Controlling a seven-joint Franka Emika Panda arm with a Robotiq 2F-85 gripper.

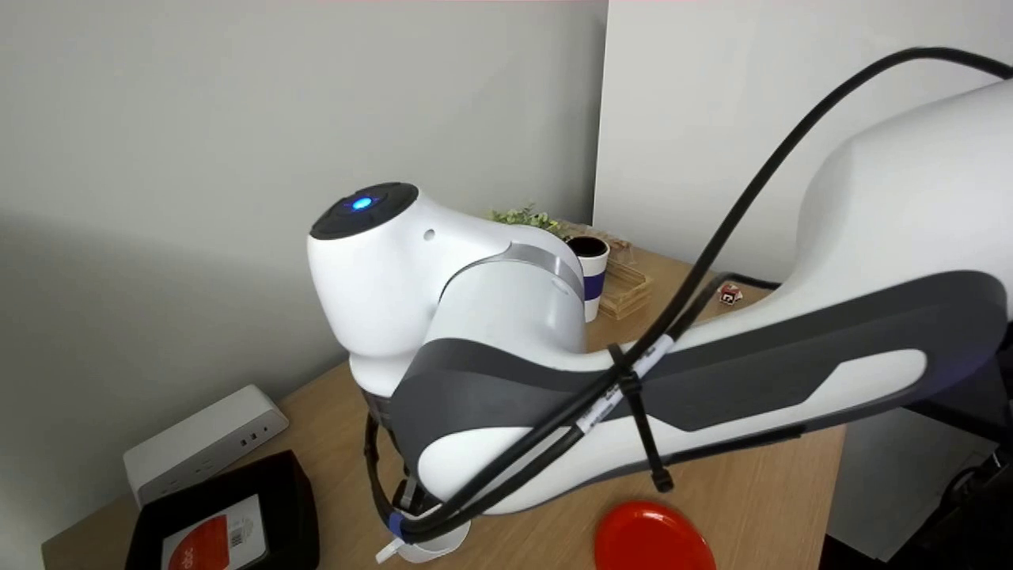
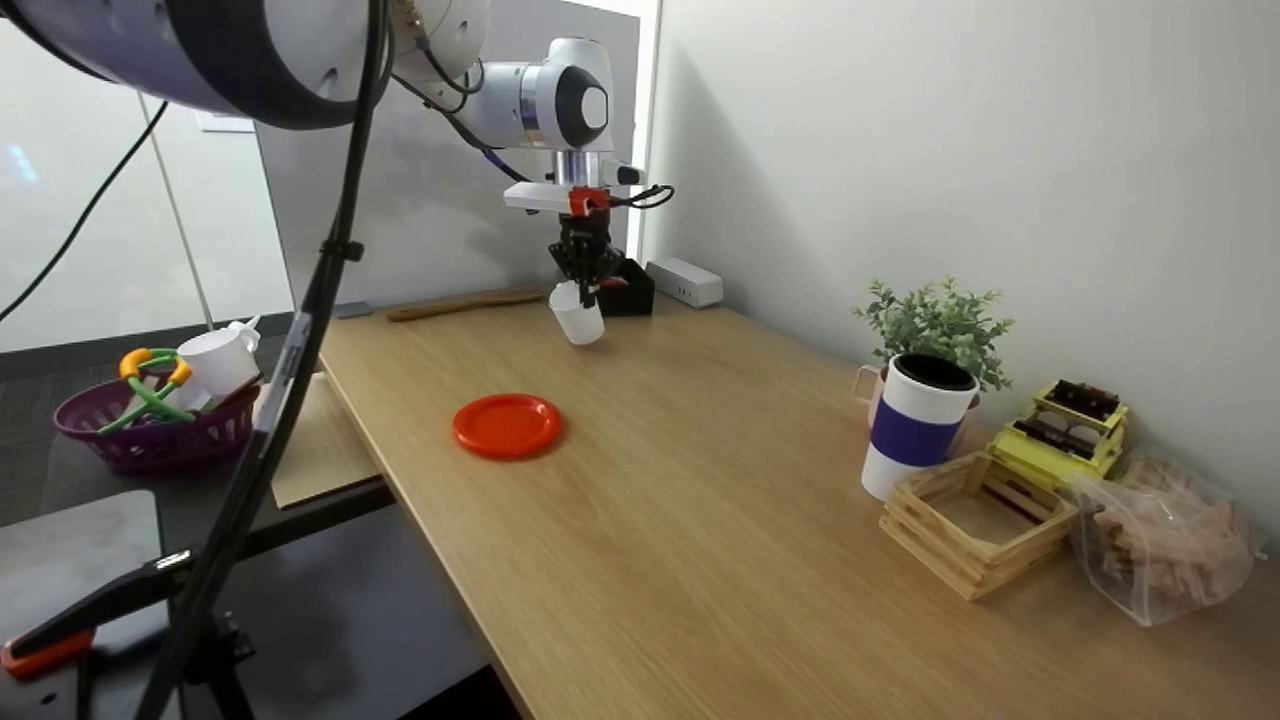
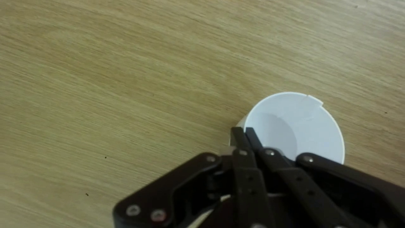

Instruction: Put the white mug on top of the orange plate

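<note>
Worktop [image 2: 720,520]: light wood grain, spanning the frame from upper middle to lower right in an exterior view; plain pale wall [image 2: 950,150] behind it, upper right.
White mug [image 2: 578,318]: upper middle of the frame in an exterior view, tilted, rim toward the upper left; contact between its base and the worktop cannot be told. In the wrist view, right of centre, interior visible.
End effector [image 3: 245,130]: fingers pressed together on the side of the white mug, one inside the rim, one outside.
Orange plate [image 2: 508,426]: flat on the worktop, left of centre in an exterior view, well apart from the white mug.
Black tray [image 1: 299,495]: lower left of the frame in an exterior view, holding an orange and white packet [image 1: 210,542]; a white box [image 1: 206,439] lies just beside it.
Tumbler [image 2: 912,435]: white with a purple band, right of the frame in an exterior view, standing in front of a leafy plant [image 2: 942,318].
Crate [image 2: 930,545]: wooden, lower right, just beside the tumbler, with a clear bag [image 2: 1165,545] to its right.
</note>
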